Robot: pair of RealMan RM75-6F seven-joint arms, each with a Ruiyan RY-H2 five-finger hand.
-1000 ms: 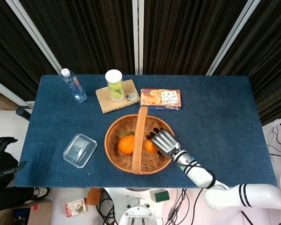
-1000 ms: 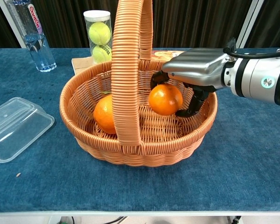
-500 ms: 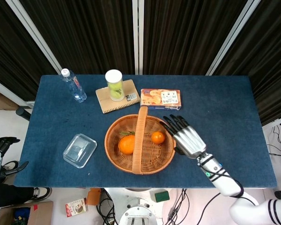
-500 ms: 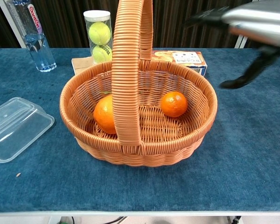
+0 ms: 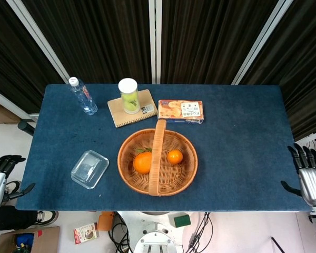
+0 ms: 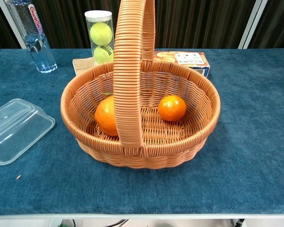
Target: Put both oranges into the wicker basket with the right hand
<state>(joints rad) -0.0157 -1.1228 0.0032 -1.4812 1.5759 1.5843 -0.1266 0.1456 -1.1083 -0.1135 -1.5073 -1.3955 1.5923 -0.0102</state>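
Note:
The wicker basket [image 5: 185, 175] [image 6: 206, 123] stands at the table's front middle, its tall handle arching over it. Two oranges lie inside: the larger orange [image 5: 142, 163] [image 6: 106, 116] left of the handle, the smaller orange [image 5: 175, 156] [image 6: 172, 108] to its right. My right hand [image 5: 309, 179] hangs off the table's right edge, fingers spread, holding nothing. My left hand [image 5: 0, 179] is off the left edge above table height, fingers apart, empty. Neither hand shows in the chest view.
A clear plastic container [image 5: 89, 168] [image 6: 14, 128] lies left of the basket. Behind stand a water bottle [image 5: 82, 96] [image 6: 35, 38], a tube of tennis balls [image 5: 129, 96] [image 6: 100, 37] on a notebook [image 5: 142, 110], and a biscuit box [image 5: 180, 111] [image 6: 189, 58].
My right hand let go of the smaller orange inside the basket, then pulled out and back to the right, off the table. The orange settled on the basket floor.

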